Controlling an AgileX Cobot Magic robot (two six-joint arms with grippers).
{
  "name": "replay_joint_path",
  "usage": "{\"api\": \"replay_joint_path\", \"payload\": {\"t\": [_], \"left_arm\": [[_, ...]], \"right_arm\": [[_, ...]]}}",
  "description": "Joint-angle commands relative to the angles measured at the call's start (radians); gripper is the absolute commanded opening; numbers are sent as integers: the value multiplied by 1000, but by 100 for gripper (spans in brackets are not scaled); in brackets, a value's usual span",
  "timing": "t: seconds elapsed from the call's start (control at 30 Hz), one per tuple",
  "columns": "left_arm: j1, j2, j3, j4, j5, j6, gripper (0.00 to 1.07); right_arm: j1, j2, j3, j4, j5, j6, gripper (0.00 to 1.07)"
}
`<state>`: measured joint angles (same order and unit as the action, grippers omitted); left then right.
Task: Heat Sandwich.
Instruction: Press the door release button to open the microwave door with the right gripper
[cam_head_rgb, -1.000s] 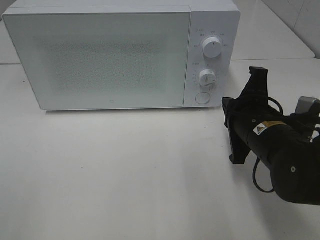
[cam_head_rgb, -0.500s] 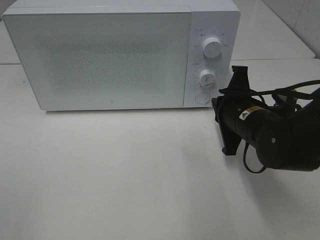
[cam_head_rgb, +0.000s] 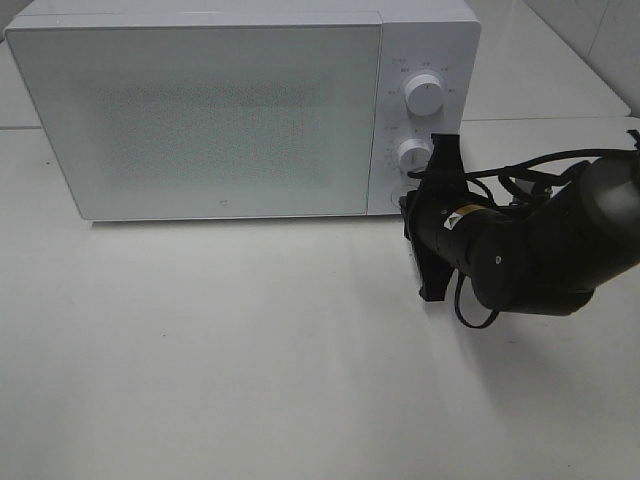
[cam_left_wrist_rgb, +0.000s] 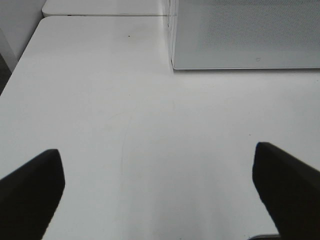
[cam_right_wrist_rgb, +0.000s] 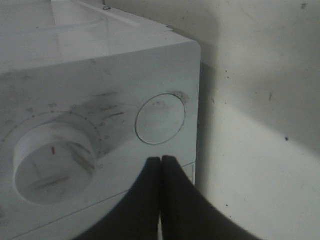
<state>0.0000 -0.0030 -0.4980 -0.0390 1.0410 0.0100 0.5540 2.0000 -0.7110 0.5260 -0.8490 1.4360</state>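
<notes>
Exterior high: microwave (cam_head_rgb: 200, 110), door shut. The scale marks round its two knobs (cam_head_rgb: 424, 95) are too small to read. Right gripper (cam_head_rgb: 408, 205) sits at the panel's lower corner. Sticker (cam_head_rgb: 462, 218) on its arm is illegible.

Left wrist: left gripper (cam_left_wrist_rgb: 160, 190) spread wide, empty, over table (cam_left_wrist_rgb: 150, 125).

Right wrist: fingers (cam_right_wrist_rgb: 150, 200) pressed together, empty, tips just under round button (cam_right_wrist_rgb: 160, 119).

Sandwich in no view.
</notes>
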Motion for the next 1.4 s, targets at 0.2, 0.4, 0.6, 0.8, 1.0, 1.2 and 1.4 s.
{"api": "replay_joint_path", "payload": {"t": [0.2, 0.4, 0.6, 0.8, 1.0, 1.2, 1.4], "left_arm": [[0, -21, 3, -6, -5, 3, 97], [0, -21, 3, -6, -5, 3, 97], [0, -21, 3, -6, -5, 3, 97], [0, -21, 3, -6, -5, 3, 97], [0, -21, 3, -6, -5, 3, 97], [0, -21, 3, -6, -5, 3, 97], [0, -21, 3, -6, -5, 3, 97]], "right_arm": [[-40, 41, -66, -18, 46, -29, 0], [-55, 67, -104, -20, 59, -38, 0], [-69, 76, -138, -18, 71, -68, 0], [-78, 86, -157, -13, 60, -73, 0], [-78, 86, -164, -15, -5, -68, 0], [-78, 86, -164, -14, -76, -52, 0], [-78, 94, -220, -12, -93, -66, 0]]}}
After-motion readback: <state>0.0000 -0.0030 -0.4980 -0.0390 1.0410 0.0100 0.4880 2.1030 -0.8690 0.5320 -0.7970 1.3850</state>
